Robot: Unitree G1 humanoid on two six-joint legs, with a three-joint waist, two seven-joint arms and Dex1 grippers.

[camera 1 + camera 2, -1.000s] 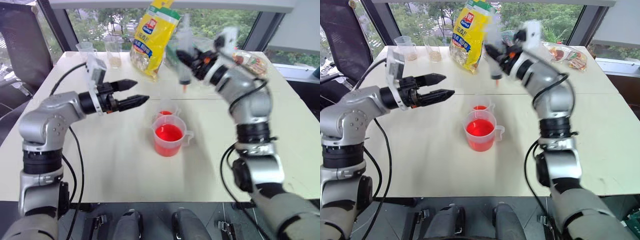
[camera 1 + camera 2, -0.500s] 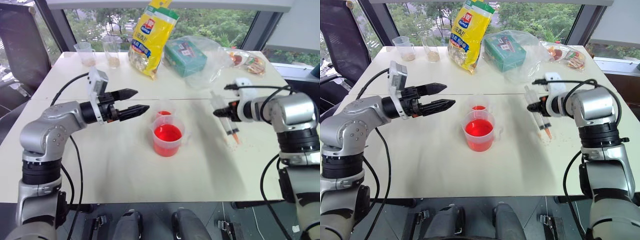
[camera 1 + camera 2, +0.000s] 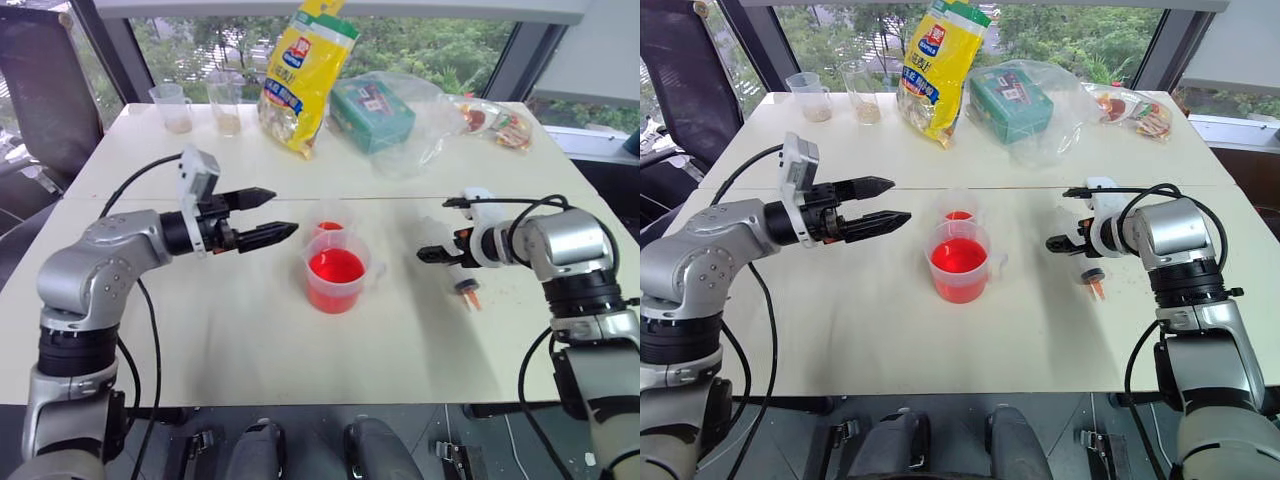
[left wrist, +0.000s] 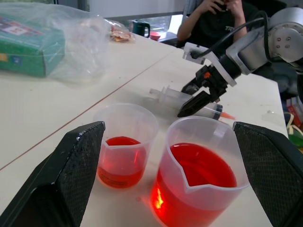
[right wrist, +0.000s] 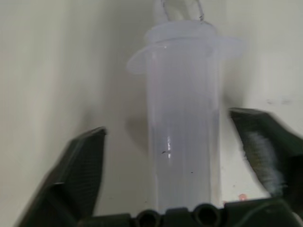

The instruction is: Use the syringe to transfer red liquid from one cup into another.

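Our right end effector [image 5: 180, 142] stands spread around the syringe [image 5: 182, 137] lying on the worktop [image 3: 890, 330], left end effector [image 3: 262, 217] spread too; nudged, it may roll.

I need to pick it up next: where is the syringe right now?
The syringe lies on the table at the robot's right, beside the open right tool, right of the red beaker.
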